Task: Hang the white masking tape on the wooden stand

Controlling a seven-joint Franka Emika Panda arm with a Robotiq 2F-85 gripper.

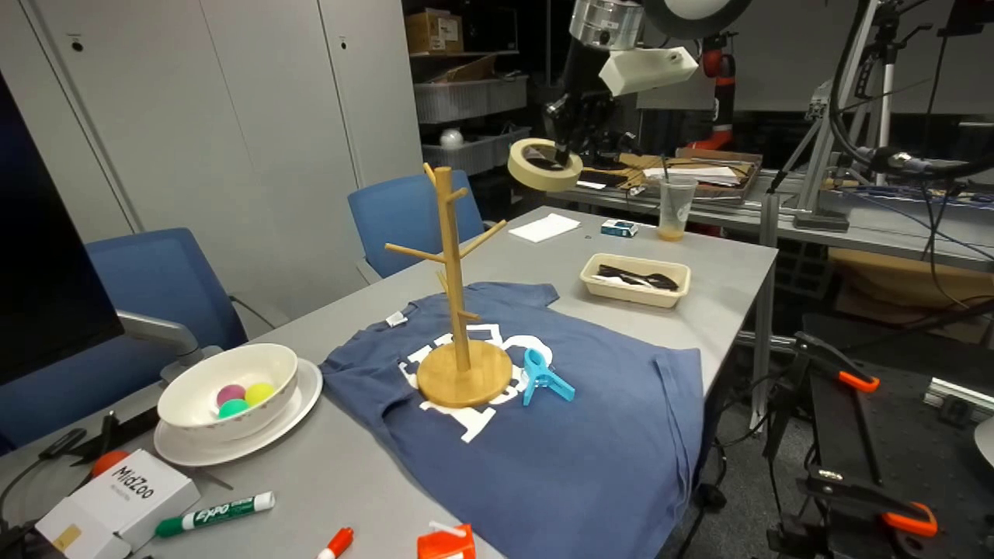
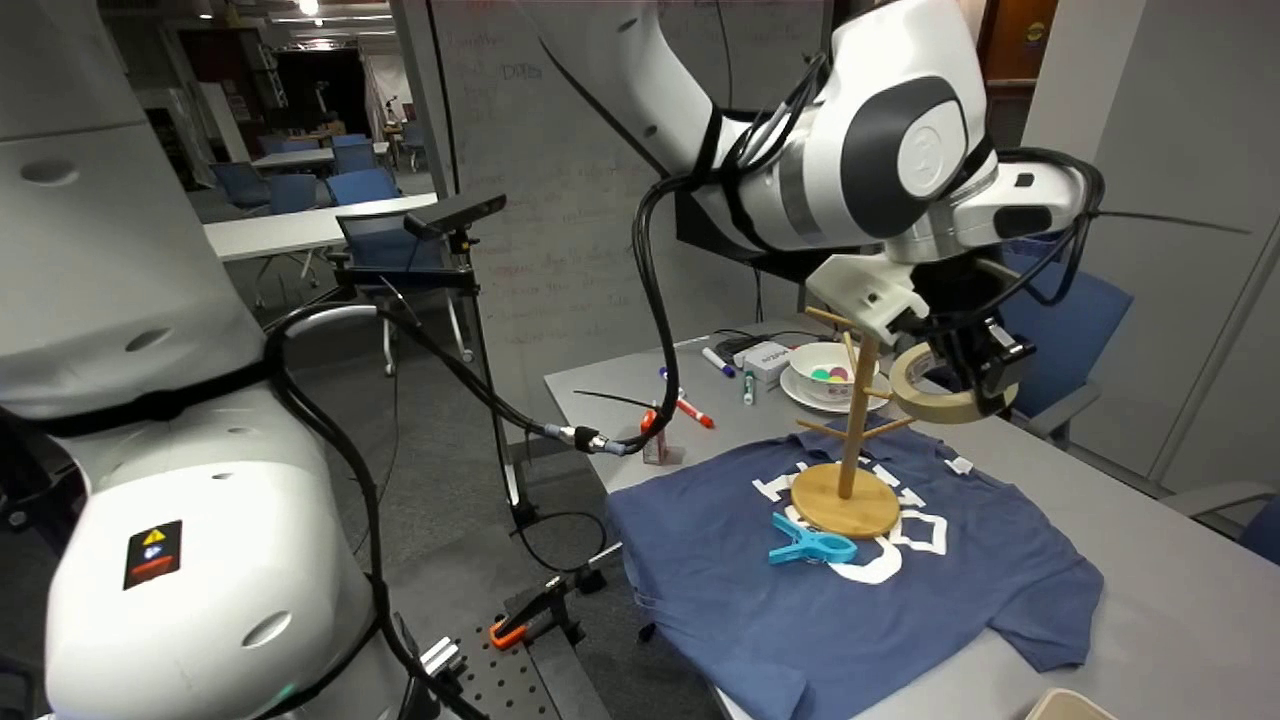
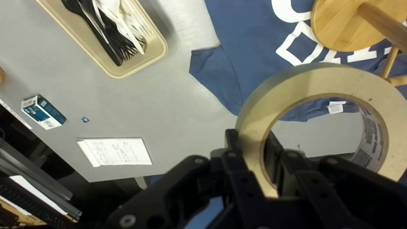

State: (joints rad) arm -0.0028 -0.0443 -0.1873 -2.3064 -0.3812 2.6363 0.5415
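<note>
Wrist view: my gripper (image 3: 252, 149) clamps the tape (image 3: 324, 81) by one side, aloft near the stand (image 1: 454, 283), off its pegs (image 1: 483, 240). Risk: approach misaligned, I could snag one, twisting tape or tipping stand.

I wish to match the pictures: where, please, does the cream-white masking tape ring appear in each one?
In an exterior view: the cream-white masking tape ring, upper middle.
In an exterior view: the ring, right of centre.
In the wrist view: the ring, large, lower right.
Landmark in all views: the light-wood stand with round base, partly visible in the wrist view.
</note>
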